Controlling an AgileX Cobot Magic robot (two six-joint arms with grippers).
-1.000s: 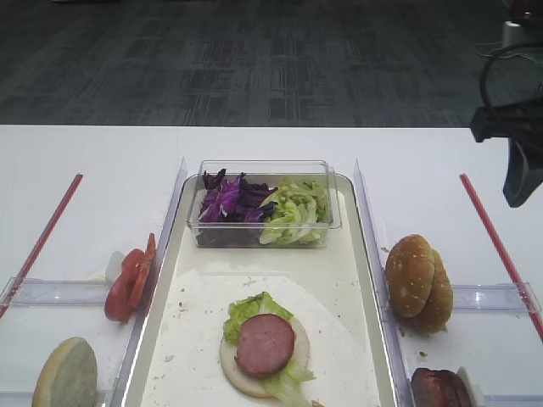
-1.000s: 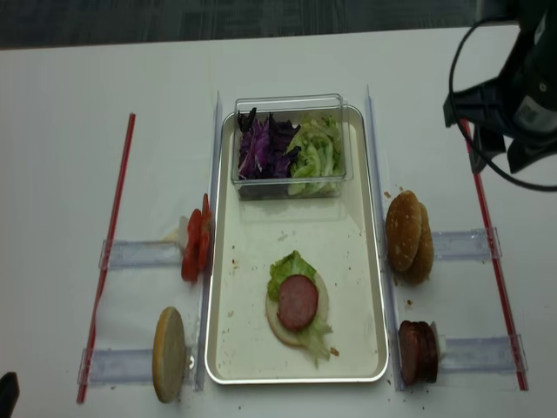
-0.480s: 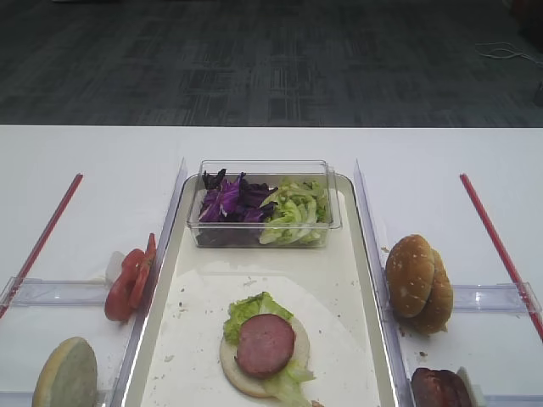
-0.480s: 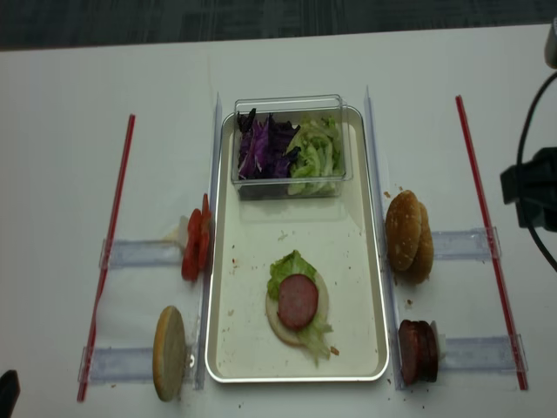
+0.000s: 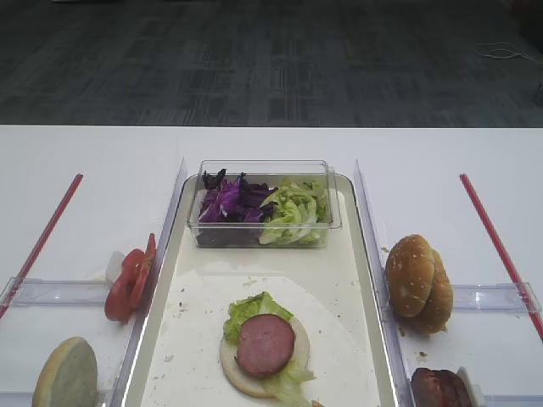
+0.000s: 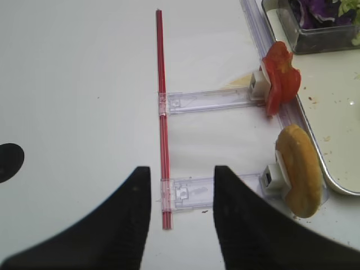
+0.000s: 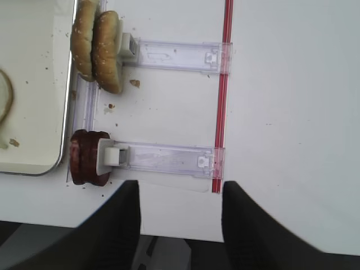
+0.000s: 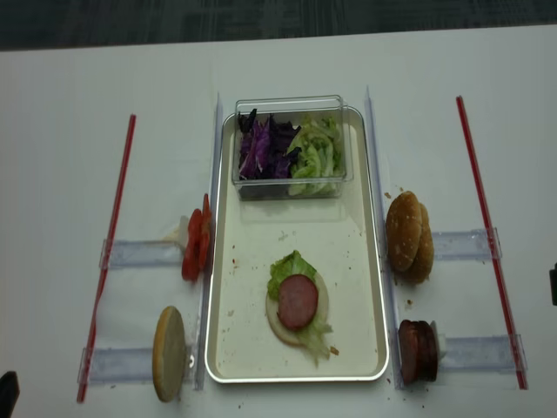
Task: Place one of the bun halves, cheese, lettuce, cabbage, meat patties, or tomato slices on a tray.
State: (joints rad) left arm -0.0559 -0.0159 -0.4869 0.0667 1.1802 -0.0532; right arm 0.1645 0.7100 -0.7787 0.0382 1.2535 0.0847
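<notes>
Nearest the right gripper [image 7: 179, 225], whose 2 dark fingers stand apart at the bottom of the right wrist view and hold nothing, are the meat patties [image 7: 84, 158]. They lie up and to the left of the fingers, stacked on edge against a clear holder [image 7: 163, 158], so their flat faces point sideways and their long axis runs top to bottom in that frame. Above them, the sesame bun halves [image 7: 95, 42] stand on edge the same way.

The left gripper [image 6: 181, 214] is also spread and empty at the bottom of its view. The pale bun half [image 6: 301, 169] lies to its right on edge, long axis running top to bottom, and the tomato slices [image 6: 281, 76] stand upright further up.

In the overhead view the tray [image 8: 365, 261] sits in the middle, long axis running top to bottom. It carries a bun base with lettuce [image 8: 287, 266] and 1 patty on it, and at its far end a clear tub [image 8: 291, 104] of cabbage [image 8: 265, 144] and more lettuce. Cheese I can't make out anywhere. The right arm seems nearer for a patty or bun top, the left for tomato.
</notes>
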